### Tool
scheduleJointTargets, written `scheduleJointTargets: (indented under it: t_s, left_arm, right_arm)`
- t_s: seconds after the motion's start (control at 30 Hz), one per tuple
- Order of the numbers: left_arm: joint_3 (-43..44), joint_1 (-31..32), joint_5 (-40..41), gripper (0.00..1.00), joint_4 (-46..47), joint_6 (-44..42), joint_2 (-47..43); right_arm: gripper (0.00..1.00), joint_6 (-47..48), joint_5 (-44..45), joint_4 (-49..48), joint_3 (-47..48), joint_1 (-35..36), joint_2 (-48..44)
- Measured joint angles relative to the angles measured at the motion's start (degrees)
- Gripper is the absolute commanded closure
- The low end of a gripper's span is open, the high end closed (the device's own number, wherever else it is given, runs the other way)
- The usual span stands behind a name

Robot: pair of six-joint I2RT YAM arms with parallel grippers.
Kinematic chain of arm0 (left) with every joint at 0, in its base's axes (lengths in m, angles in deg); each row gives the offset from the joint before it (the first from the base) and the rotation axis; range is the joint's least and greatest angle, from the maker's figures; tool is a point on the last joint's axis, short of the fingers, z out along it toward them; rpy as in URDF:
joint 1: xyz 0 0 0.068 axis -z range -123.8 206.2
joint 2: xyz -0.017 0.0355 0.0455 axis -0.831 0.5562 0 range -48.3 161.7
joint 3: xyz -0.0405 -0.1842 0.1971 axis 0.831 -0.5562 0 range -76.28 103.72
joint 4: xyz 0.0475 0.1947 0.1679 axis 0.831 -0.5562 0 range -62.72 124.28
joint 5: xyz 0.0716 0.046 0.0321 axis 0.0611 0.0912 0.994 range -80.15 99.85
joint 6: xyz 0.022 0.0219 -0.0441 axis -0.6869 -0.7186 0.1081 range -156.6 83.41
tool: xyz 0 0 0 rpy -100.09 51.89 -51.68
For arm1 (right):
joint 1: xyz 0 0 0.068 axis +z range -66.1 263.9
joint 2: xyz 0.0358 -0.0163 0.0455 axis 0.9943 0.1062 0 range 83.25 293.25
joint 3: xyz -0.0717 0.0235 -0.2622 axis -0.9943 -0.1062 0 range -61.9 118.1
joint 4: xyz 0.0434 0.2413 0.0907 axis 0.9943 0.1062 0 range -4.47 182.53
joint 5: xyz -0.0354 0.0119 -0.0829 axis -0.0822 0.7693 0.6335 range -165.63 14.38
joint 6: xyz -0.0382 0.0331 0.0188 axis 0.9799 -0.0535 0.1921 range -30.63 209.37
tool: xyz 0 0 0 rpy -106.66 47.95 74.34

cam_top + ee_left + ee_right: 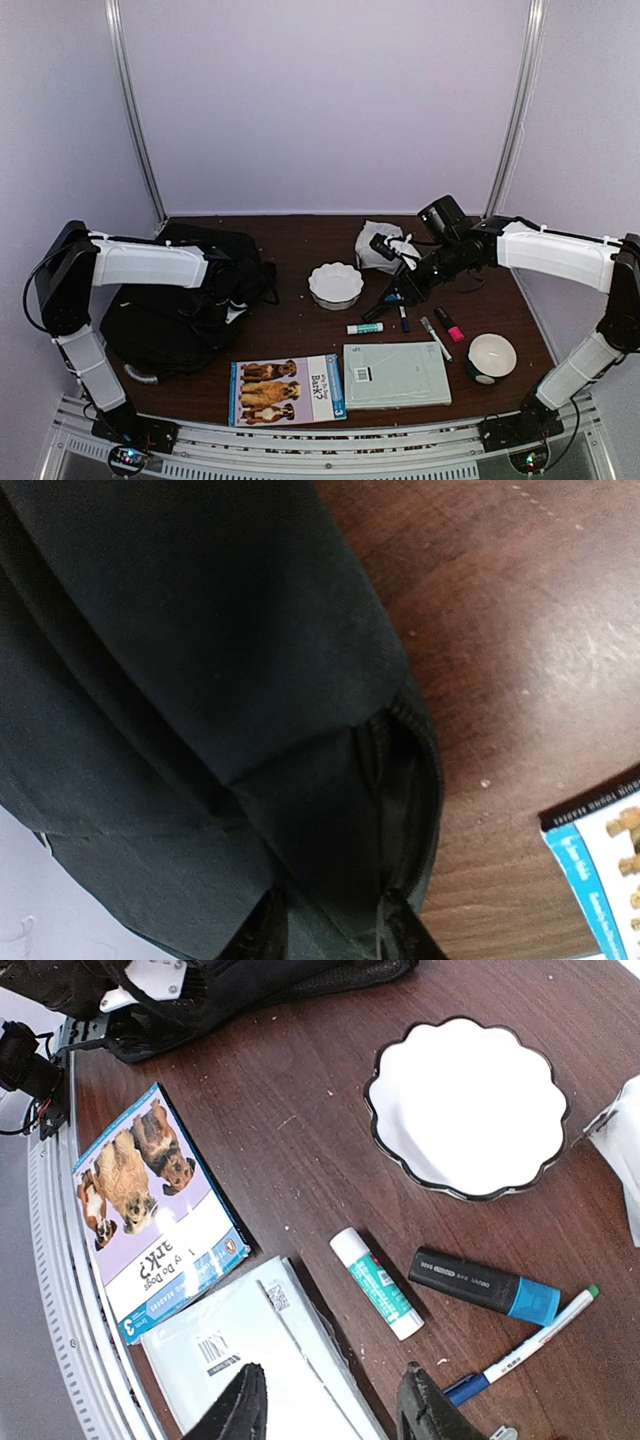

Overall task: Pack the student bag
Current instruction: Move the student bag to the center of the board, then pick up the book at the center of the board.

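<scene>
The student bag is a large black backpack lying at the left of the table, with its silvery handle near the front edge. It fills the left wrist view, and its edge shows in the right wrist view. My left gripper is at the bag's right side. Its fingertips stand a little apart with a thick fold of bag fabric by the zip edge pinched between them. My right gripper is open and empty, hovering above a glue stick and a white notebook.
A dog book and the notebook lie at the front. A white scalloped bowl, a blue-capped highlighter, a pen, a pink highlighter, a white round object and crumpled white material are at centre and right.
</scene>
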Motion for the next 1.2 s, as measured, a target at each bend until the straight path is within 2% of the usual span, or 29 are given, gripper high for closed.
scheduleJointTargets:
  t_s: [0.17, 0.37, 0.63, 0.73, 0.87, 0.97, 1.2]
  left_arm:
    - [0.85, 0.00, 1.05, 1.00, -0.28, 0.15, 2.78]
    - [6.71, 0.00, 1.16, 1.00, -1.31, -0.22, 5.95]
    - [26.67, -1.20, 0.22, 0.99, 0.37, -2.14, 15.61]
    - [32.30, -3.45, -3.45, 0.59, 3.21, -4.96, 18.38]
    - [34.12, -5.99, -6.84, 0.29, 6.88, -10.99, 17.90]
    - [31.47, -6.56, -6.73, 0.21, 9.33, -14.78, 13.40]
    - [18.60, -6.49, -4.81, 0.25, 11.74, -19.76, -6.64]
  right_arm:
    - [0.57, 1.29, -0.42, -1.57, 0.55, 0.17, 0.00]
    - [0.57, 2.51, 0.48, -2.05, 0.55, 0.17, 0.00]
    - [0.58, 2.80, 2.36, -1.92, 1.38, 0.17, 0.00]
    - [0.58, 2.82, 2.45, -1.81, 1.38, 0.17, 0.00]
    - [0.58, 3.02, 2.43, -1.77, 1.38, 0.17, 0.00]
    - [0.57, 3.72, 2.43, -1.75, 1.38, 0.17, 0.00]
    - [0.56, 4.50, 1.44, -1.53, 1.38, 0.17, 0.26]
